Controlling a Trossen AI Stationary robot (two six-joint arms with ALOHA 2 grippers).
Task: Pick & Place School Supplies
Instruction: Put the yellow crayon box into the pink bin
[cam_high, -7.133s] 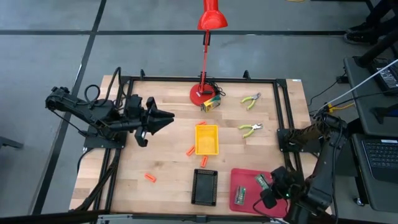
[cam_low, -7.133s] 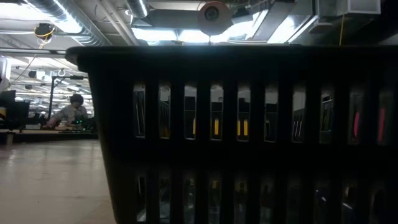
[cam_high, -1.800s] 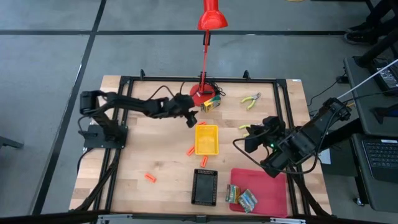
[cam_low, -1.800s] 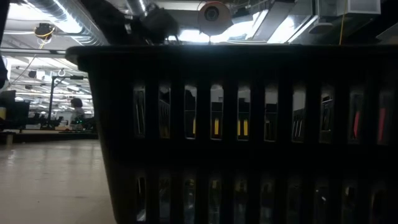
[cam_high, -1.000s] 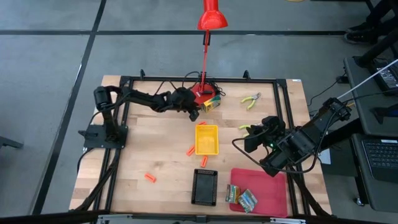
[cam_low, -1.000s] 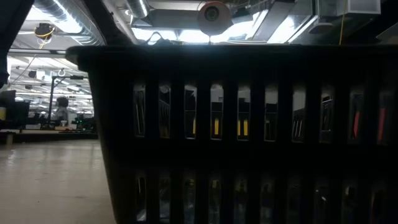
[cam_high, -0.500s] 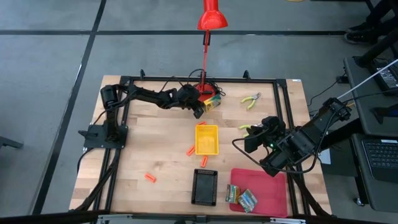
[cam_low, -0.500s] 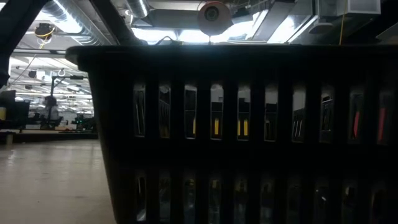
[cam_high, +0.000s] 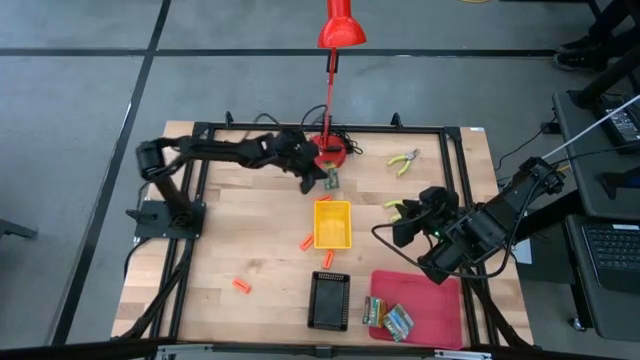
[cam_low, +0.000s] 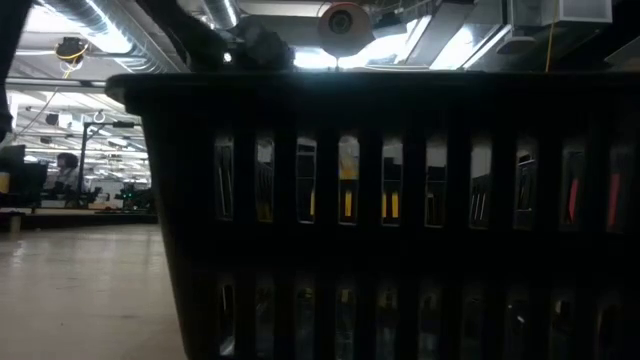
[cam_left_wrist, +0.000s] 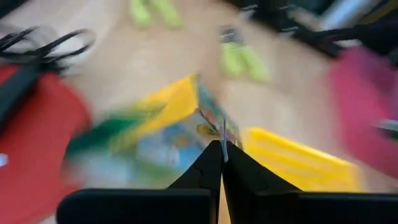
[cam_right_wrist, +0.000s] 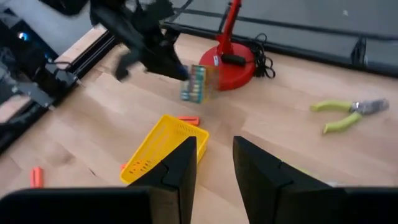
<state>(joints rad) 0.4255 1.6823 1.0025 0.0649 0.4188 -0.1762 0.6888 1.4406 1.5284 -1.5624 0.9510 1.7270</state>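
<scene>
Yellow-green box (cam_high: 331, 179) (lifted) in left gripper (cam_high: 326, 181)

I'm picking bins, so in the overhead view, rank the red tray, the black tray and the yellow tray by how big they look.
1. red tray, largest.
2. black tray and yellow tray look about alike; I wouldn't rank them.

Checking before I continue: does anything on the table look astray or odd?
Four short orange sticks lie loose outside the trays: three beside the yellow tray, one far off near the table's left front. Nothing looks spilled or damaged.
</scene>
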